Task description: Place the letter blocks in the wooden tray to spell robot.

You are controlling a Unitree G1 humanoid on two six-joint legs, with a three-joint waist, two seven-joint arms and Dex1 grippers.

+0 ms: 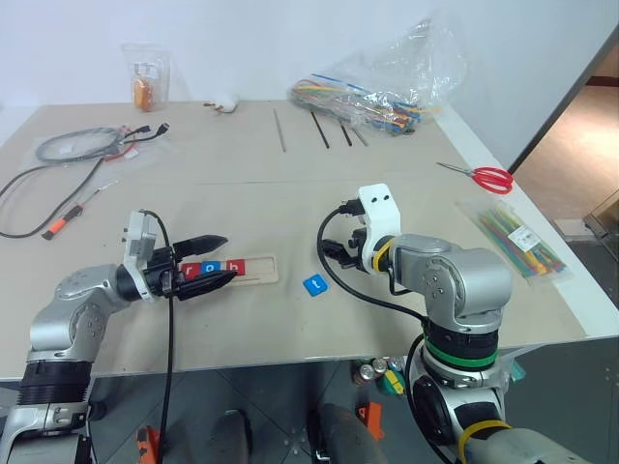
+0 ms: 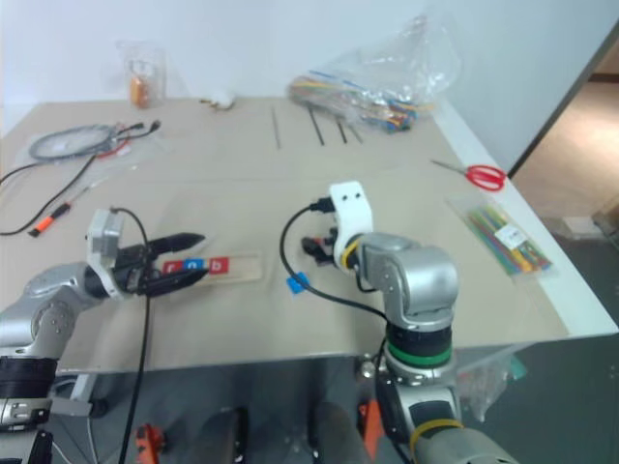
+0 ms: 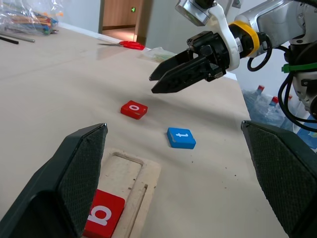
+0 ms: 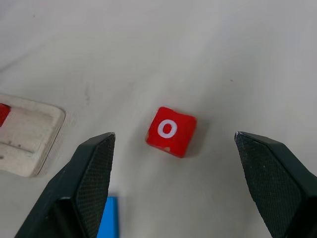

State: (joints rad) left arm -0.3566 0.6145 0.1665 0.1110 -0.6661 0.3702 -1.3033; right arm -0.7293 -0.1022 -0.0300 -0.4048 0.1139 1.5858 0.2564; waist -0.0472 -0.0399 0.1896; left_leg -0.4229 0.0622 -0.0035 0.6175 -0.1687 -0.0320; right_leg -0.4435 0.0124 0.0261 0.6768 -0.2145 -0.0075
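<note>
Spread right jaws (empty) hang over the red o block (image 4: 170,131), apparently not touching.

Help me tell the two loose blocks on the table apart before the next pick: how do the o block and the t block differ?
The o block is red; the t block is blue. The o block lies between the right gripper's open fingers in the right wrist view, while the t block sits off to one side, nearer the wooden tray. Both are flat square tiles with white letters, lying face up on the table outside the tray.
</note>
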